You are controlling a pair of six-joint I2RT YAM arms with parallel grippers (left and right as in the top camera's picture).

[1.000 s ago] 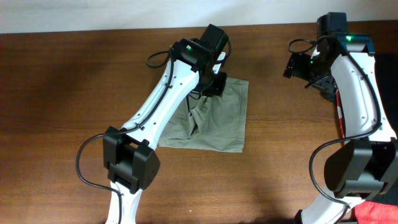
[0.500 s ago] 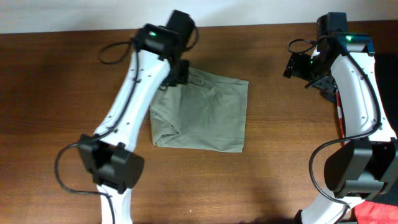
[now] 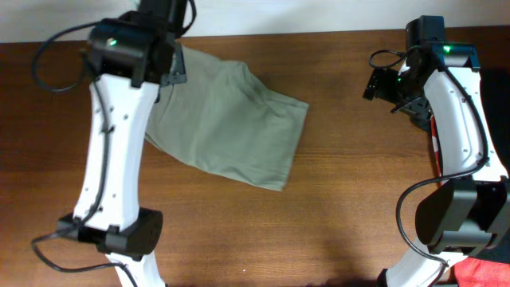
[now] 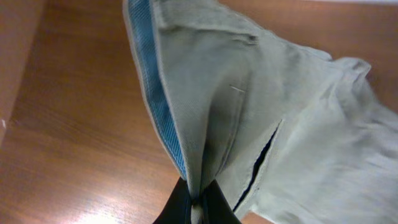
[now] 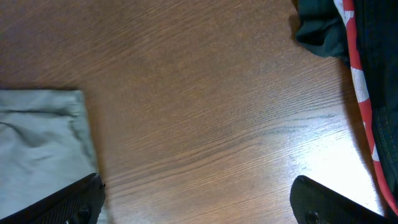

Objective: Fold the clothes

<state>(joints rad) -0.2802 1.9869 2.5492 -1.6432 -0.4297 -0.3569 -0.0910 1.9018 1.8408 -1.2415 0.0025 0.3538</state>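
Here, left tool point(image 4: 198, 208) pinching shorts point(image 3: 231, 131), seemingly beside pocket point(image 4: 258, 165), right tool point(image 5: 196, 202) agape

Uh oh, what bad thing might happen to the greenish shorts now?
1. The left jaws pinch only a thin fold of the olive-beige cotton shorts near the waistband, so the cloth might slip free.
2. That pinched end is held well above the brown wooden table, so it may drop back down.
3. The right jaws stand open and away from the shorts, so nothing pins the other end and it could bunch up.
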